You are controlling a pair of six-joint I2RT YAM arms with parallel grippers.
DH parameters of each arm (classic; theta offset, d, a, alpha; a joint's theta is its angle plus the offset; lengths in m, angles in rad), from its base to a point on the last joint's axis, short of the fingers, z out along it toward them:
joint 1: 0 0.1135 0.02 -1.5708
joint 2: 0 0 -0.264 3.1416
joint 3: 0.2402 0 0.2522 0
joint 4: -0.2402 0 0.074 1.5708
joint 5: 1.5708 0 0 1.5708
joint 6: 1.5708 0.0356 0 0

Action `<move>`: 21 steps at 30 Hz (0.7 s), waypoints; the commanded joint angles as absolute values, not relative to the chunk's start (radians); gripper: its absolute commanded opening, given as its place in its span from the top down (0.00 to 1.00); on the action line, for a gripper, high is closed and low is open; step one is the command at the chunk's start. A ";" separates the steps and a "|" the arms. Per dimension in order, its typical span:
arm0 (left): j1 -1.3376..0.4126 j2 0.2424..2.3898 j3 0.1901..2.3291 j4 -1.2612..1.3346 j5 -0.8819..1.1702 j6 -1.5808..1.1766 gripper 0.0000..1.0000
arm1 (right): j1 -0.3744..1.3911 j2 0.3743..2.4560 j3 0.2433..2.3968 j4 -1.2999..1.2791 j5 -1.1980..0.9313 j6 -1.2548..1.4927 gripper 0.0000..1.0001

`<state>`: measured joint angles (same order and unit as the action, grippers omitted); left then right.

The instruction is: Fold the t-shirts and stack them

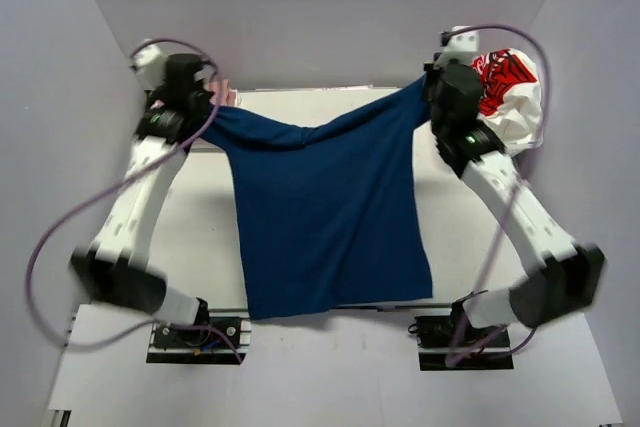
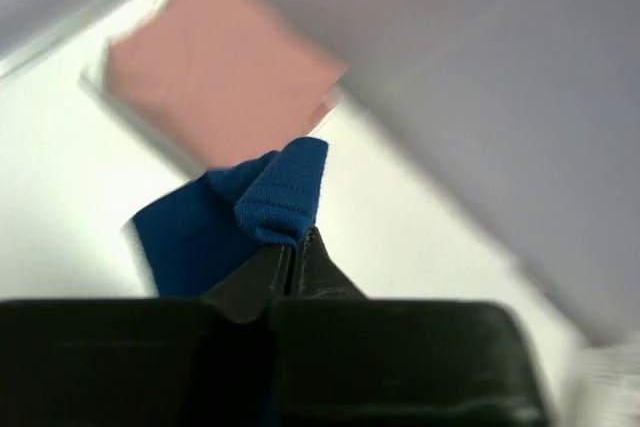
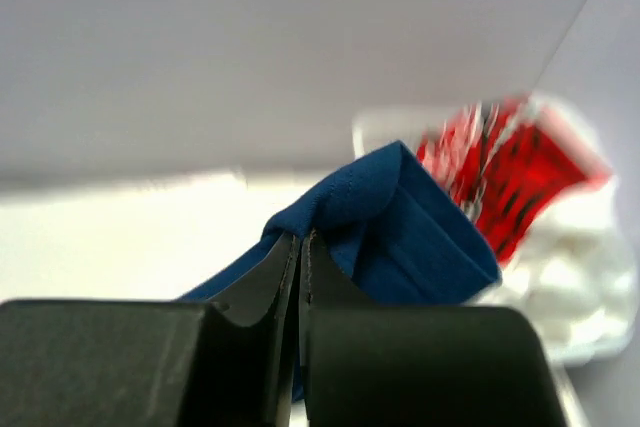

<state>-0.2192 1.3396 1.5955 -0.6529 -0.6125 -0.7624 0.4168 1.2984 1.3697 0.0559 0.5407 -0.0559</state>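
Navy t-shirt held up by both grippers, one corner each

Fingers of the left gripper (image 2: pixel 297 250) are pressed together on a hemmed corner of the navy t-shirt (image 1: pixel 330 217), and the stitched blue edge is bunched just above the black fingertips in the left wrist view. Fingers of the right gripper (image 3: pixel 300 243) are likewise closed tight, and a fold of the same blue cloth is pinched between them.

From above, the shirt is seen strung between the two grippers at the far side of the table (image 1: pixel 200 237). Its upper edge is pulled taut at both ends and dips in the middle. Below that edge the cloth is spread wide and plain blue, with no print showing, and its lower hem is seen close to the near edge of the table, between the two arm bases.

Just beyond the left gripper a dusty-pink t-shirt (image 2: pixel 215 77) is laid flat as a folded rectangle at the far left corner. Beside the right gripper, at the far right, white t-shirts with a red graphic (image 1: pixel 512 87) are heaped loosely. Both arms are stretched forward and outward, and pale grey walls are seen around the table.
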 commanded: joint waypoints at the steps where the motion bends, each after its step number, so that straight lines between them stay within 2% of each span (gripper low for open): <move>1: -0.196 1.573 1.662 -0.715 -0.609 -0.721 0.87 | 0.342 1.454 1.368 -0.053 0.542 0.090 1.00; 2: -0.187 1.630 1.686 -0.724 -0.573 -0.710 0.71 | 0.309 1.501 1.374 -0.075 0.505 0.116 1.00; 3: -0.178 1.684 1.756 -0.760 -0.542 -0.678 0.32 | 0.298 1.564 1.405 -0.154 0.500 0.165 0.62; 4: -0.178 1.736 1.797 -0.797 -0.502 -0.678 0.22 | 0.292 1.628 1.405 -0.181 0.470 0.202 0.62; 5: -0.178 1.781 1.834 -0.842 -0.480 -0.678 0.17 | 0.279 1.653 1.426 -0.204 0.434 0.204 0.10; 7: -0.178 1.832 1.858 -0.890 -0.480 -0.678 0.13 | 0.284 1.701 1.442 -0.258 0.385 0.213 0.10; 9: -0.190 1.778 1.747 -0.843 -0.453 -0.661 0.00 | 0.291 1.686 1.386 -0.198 0.218 0.193 0.10; 11: -0.199 1.705 1.634 -0.780 -0.373 -0.661 0.00 | 0.299 1.631 1.277 -0.102 0.034 0.183 0.10; 13: -0.199 1.629 1.444 -0.647 -0.225 -0.637 0.00 | 0.319 1.617 1.240 -0.042 -0.044 0.180 0.10; 15: -0.210 1.533 1.279 -0.583 -0.143 -0.637 0.00 | 0.342 1.641 1.241 -0.028 -0.069 0.163 0.10; 21: -0.255 1.445 0.985 -0.463 0.113 -0.669 0.00 | 0.382 1.821 1.369 -0.069 -0.069 0.158 0.10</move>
